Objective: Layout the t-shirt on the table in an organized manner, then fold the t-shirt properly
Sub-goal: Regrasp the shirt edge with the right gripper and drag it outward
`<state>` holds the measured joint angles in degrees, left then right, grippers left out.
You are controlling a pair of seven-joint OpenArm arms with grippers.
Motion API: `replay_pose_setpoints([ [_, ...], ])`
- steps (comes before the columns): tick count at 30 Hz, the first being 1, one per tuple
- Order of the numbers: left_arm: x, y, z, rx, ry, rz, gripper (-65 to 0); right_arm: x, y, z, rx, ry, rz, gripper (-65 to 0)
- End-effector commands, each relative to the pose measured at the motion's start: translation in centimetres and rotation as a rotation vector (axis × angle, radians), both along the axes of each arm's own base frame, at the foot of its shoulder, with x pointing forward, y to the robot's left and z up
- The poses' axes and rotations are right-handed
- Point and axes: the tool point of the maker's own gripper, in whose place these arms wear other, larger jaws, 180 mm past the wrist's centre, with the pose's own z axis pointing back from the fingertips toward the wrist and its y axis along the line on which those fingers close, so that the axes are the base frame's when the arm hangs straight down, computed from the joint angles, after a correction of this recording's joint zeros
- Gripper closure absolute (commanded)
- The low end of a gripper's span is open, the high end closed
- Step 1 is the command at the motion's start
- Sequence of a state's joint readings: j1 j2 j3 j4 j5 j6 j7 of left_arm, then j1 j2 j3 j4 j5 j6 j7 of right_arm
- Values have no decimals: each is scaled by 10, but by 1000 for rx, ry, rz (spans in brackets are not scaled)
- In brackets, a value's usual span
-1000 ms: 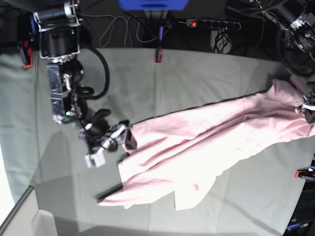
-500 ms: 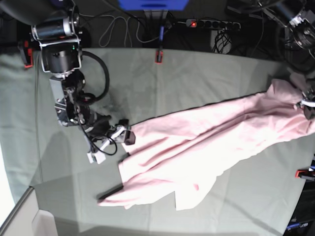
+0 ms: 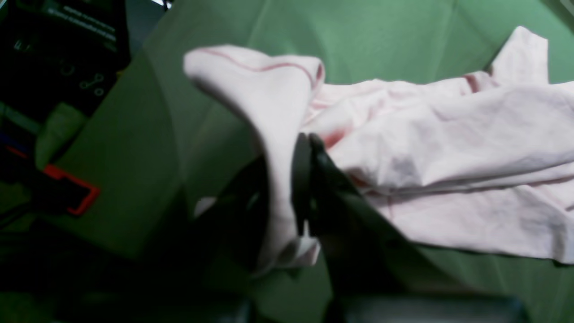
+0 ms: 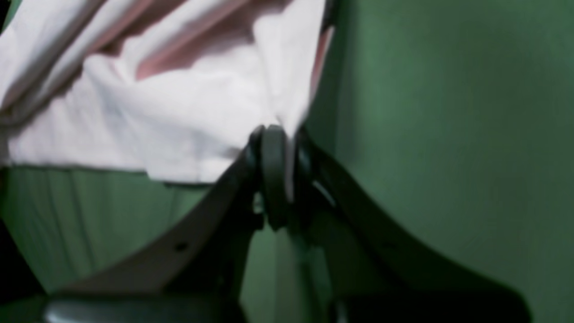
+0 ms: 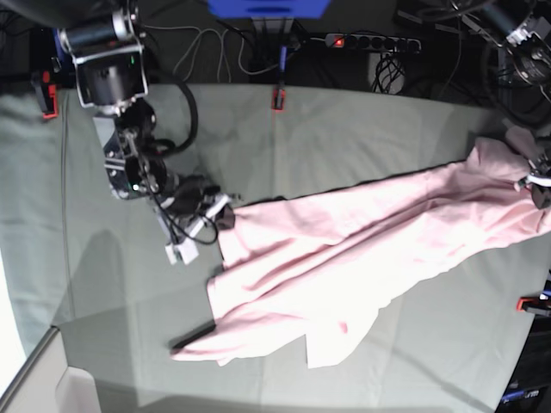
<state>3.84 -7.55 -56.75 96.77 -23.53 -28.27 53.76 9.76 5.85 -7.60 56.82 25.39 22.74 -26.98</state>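
Both grippers now clamp the t-shirt (image 5: 362, 258), stretched diagonally across the table (image 5: 344, 129). Right gripper (image 5: 225, 218), open a second ago, has closed on the shirt's edge; left gripper (image 5: 538, 191) stays pinched on the far end.

The pale pink shirt (image 5: 362, 249) lies stretched in a creased band from the frame's centre left to its right edge, its lower part bunched toward the bottom centre. It rests on the desk (image 5: 344, 129), covered in wrinkled grey-green cloth.
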Motion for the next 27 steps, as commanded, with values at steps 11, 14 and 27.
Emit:
replay_pose_setpoints([
  [11,10,-2,16,14,-64,-9,-2,-39,-92,134,-95,-385,-198,0],
  [14,11,-10,11,-12,-66,-11,-2,-65,-116,138,-146,-377,-246,0],
  [27,24,-72,-18,-92,-15,-149,-2,-186,-134,106,-175,-180,-298,0],
])
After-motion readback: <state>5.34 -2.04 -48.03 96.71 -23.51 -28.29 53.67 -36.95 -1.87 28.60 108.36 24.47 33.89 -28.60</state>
